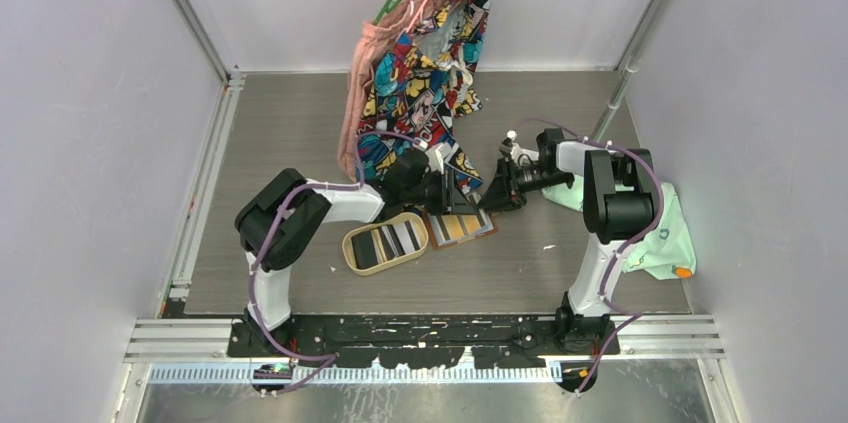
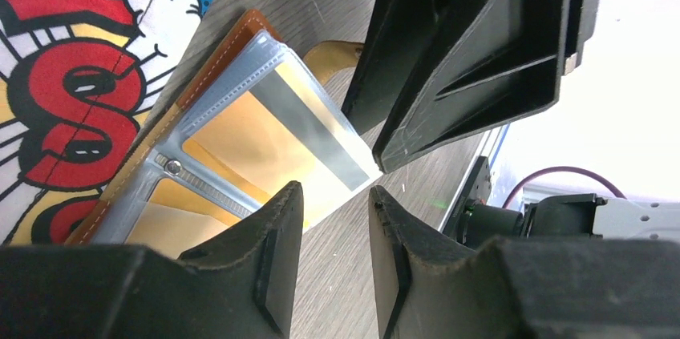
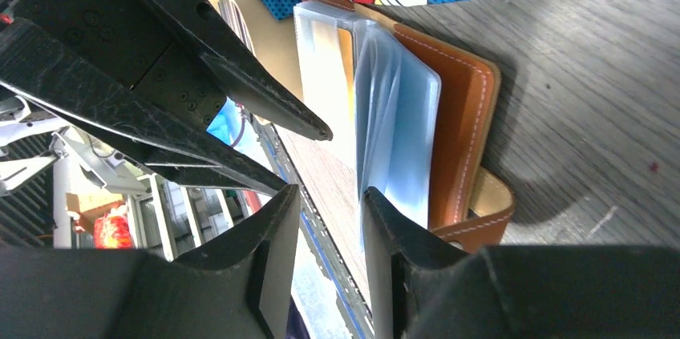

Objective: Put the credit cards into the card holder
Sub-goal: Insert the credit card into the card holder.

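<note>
Left claw [image 2: 334, 191] and right claw [image 3: 329, 192] meet nose to nose over the card holder [image 1: 460, 227], just right of centre in the overhead view. Each has its jaws partly apart with bare surface [image 1: 300, 123] showing through the gap, and neither has hold of anything. They come in from opposite sides, probably so that one can steady the wallet while the other works a card into it.

The card holder lies spread flat, tan leather down, with its clear sleeves [image 3: 401, 115] facing up. That is the only way the slots can be reached from above. In the right wrist view, the sleeves fan up loosely from the spine near the middle of the frame and do not lie flat. They will likely need pressing down or holding apart before another card can slide in. A yellow card [image 2: 240, 135] with a grey stripe already sits inside one sleeve, in the middle of the left wrist view, and its corner lies close to the left claw's tips.

The other credit cards [image 1: 388, 240], black and striped, lie side by side in the oval wooden tray [image 1: 352, 255], which sits just left of the holder, touching it or nearly so. This keeps them within easy reach. The job looks partly done.

A comic-print garment [image 1: 425, 73] hangs from a hanger in the upper centre, and its hem drapes close behind the holder.
</note>
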